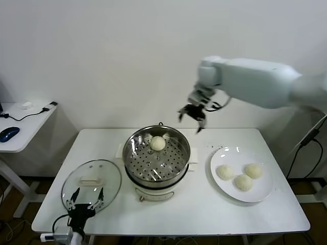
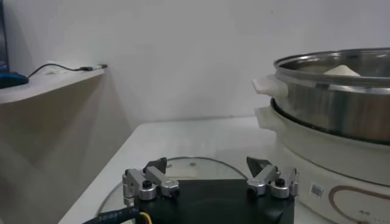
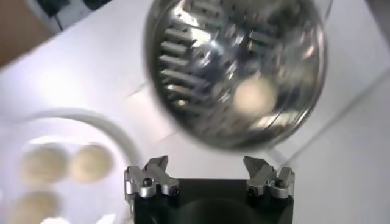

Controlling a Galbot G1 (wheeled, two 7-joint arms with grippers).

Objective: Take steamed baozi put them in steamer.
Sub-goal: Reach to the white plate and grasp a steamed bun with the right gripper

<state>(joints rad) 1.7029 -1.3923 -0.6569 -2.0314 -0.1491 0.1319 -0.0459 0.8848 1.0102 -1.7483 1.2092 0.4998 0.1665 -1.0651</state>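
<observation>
The steel steamer (image 1: 157, 159) stands mid-table on its white base, with one cream-white baozi (image 1: 158, 143) on its perforated tray. Three more baozi (image 1: 243, 181) lie on the white plate (image 1: 240, 173) to the right. My right gripper (image 1: 192, 117) is open and empty, high in the air behind the steamer's right rim. In the right wrist view it (image 3: 207, 165) looks down on the steamer (image 3: 231, 67), its baozi (image 3: 255, 96) and the plate's baozi (image 3: 90, 162). My left gripper (image 1: 84, 199) is open and empty, low at the front left over the glass lid; it shows in the left wrist view (image 2: 207, 165).
The round glass lid (image 1: 92, 184) with a white handle lies flat at the front left. A side table (image 1: 23, 125) with a blue mouse and cable stands at the far left. A white wall is behind the table.
</observation>
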